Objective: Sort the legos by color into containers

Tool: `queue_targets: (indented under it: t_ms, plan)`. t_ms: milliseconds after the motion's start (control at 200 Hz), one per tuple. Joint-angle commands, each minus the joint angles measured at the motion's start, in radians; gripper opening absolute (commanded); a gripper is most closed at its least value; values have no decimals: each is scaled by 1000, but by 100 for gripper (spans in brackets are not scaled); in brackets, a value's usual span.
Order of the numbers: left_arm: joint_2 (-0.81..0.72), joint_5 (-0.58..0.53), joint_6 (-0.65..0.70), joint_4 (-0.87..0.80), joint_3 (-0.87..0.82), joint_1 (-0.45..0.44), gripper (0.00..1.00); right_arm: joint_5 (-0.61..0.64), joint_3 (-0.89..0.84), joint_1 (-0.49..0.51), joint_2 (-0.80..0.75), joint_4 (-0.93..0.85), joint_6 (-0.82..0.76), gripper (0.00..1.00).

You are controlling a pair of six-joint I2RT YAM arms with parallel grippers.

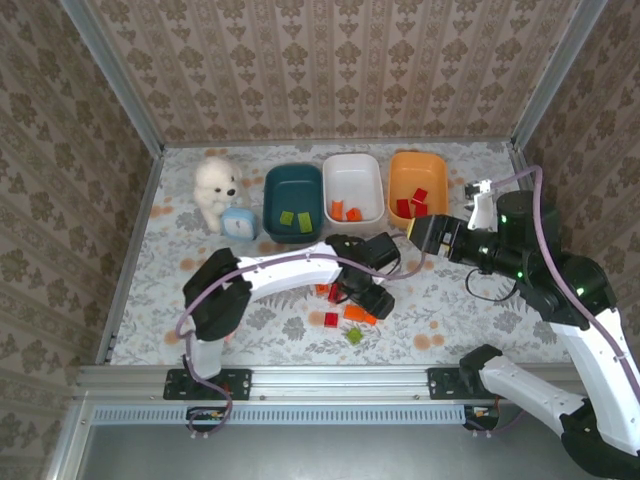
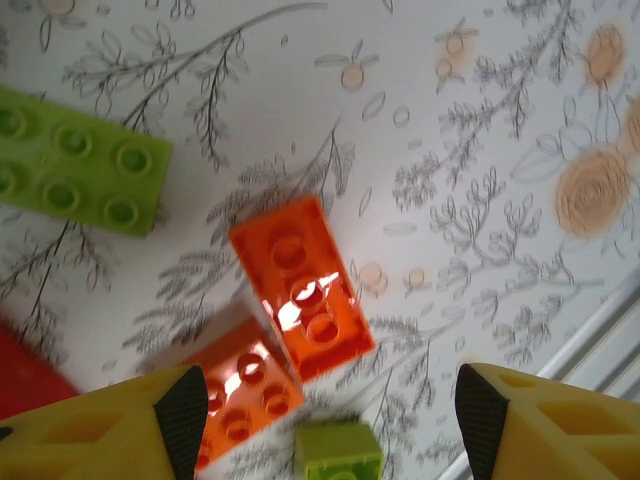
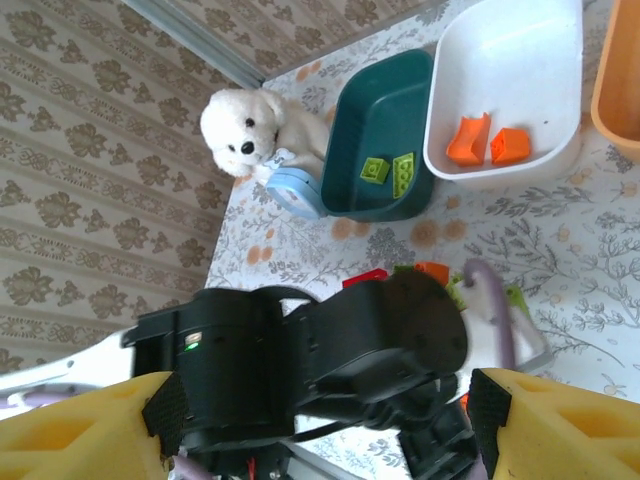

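Now the left tool (image 2: 332, 412) hangs open and empty over an oblong orange brick (image 2: 300, 290) lying on the desk (image 2: 480, 120), well nearer than the white tub (image 1: 350, 180). It looks light, stiff and slick, best pinched across its long flat sides. The right tool (image 3: 328, 412) gapes empty too.

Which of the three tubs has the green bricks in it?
The dark teal plastic tub, leftmost of the three: two light green bricks lie in it. The white plastic tub holds orange bricks, the orange plastic tub red bricks.
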Motion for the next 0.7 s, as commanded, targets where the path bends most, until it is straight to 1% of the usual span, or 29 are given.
queue_targets:
  t_ms: [0, 185, 280, 695]
  plan:
    - [75, -24, -42, -85, 87, -22, 70, -35, 0, -6, -28, -10, 1, 77]
    - [146, -103, -116, -149, 142, -20, 70, -60, 13, -11, -7, -15, -20, 78]
    - [170, -103, -135, -170, 153, -18, 69, -62, 9, -14, -10, -11, -21, 78]
    - [236, -91, -113, -183, 207, -35, 63, -80, -2, -31, 4, 11, -23, 78]
